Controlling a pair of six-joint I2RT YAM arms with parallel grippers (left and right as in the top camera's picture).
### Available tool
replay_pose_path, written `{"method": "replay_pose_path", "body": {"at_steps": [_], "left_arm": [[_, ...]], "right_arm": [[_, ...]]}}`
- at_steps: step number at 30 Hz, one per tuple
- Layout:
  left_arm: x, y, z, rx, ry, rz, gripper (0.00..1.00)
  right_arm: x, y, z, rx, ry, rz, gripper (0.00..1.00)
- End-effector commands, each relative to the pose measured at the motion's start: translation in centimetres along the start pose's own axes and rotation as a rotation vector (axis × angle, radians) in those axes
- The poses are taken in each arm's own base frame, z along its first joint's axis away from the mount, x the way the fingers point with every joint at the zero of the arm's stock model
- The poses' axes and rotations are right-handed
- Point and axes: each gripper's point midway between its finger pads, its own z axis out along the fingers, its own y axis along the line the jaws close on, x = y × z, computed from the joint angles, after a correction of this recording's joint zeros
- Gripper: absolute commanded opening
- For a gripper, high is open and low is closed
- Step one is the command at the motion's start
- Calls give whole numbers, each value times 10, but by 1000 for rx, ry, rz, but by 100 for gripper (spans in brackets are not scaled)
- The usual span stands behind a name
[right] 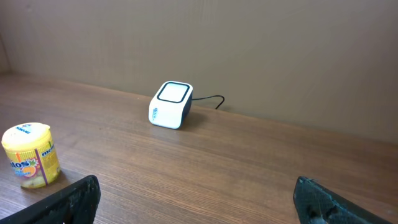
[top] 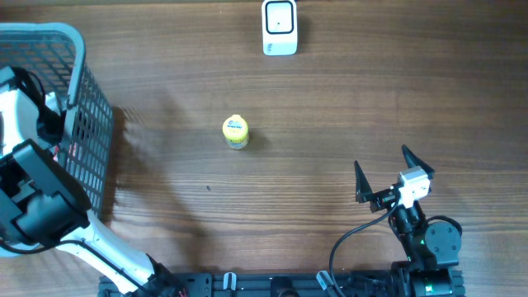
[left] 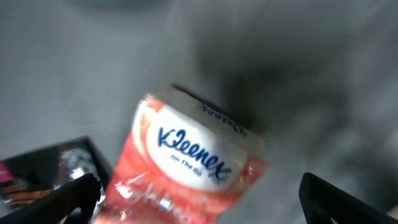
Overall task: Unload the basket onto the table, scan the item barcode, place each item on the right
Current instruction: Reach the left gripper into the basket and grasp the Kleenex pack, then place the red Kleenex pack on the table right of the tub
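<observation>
Item location: I am holding my left pincer (left: 199, 196) over the red-and-white film-wrapped Kleenex tissue pack (left: 193, 162), which is lying tilted on the grey floor of the grey mesh basket (top: 91, 99) at the left edge of the brown wooden counter (top: 330, 107). I am judging this pack to be the item for scanning.

Pincer state: the left pincer's fingers are standing wide apart, one on either side of the pack and not touching it. My right pincer (top: 382, 161) is also standing wide apart and empty at the near right of the counter.

Other items: the white box-shaped barcode scanner (top: 280, 27) is sitting at the far edge, well apart from the basket. A small yellow tub with a printed label (top: 235, 131) is standing upright mid-counter.

Handling assessment: I am expecting the tissue pack to be light and soft, giving way under pressure, with a slick film wrap that could slide between the fingers. It is not looking fragile. I am recommending a hold across the two long sides near the middle, firm enough to dent the pack slightly.

Reservation: the view is blurred and no barcode is showing, so I cannot tell which face carries it. The grip should leave the broad faces uncovered.
</observation>
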Motion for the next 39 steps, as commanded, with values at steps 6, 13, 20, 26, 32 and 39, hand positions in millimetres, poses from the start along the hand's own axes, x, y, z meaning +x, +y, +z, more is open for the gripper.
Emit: {"method": "replay_pose_path", "body": {"at_steps": [6,13,20,26,32,39], "left_arm": [[1,-1,30,-6,-35,14,87],[-2,-1,29,-7,-49,1,59],[-5,1,4,-7,-88,-73,44],[-20,8,-73,-8,-272,-151,45],[-14,13,-191,-4,-574,-182,48],[58,-96,-385,570,-1058,65,50]], "right_arm": [[0,-1,0,9,-3,10,100],[0,-1,0,9,-3,10,100],[0,-1,0,9,-3,10,100],[0,-1,0,9,-3,10,100],[0,-1,0,9,-3,10,100],[0,-1,0,9,-3,10,100]]}}
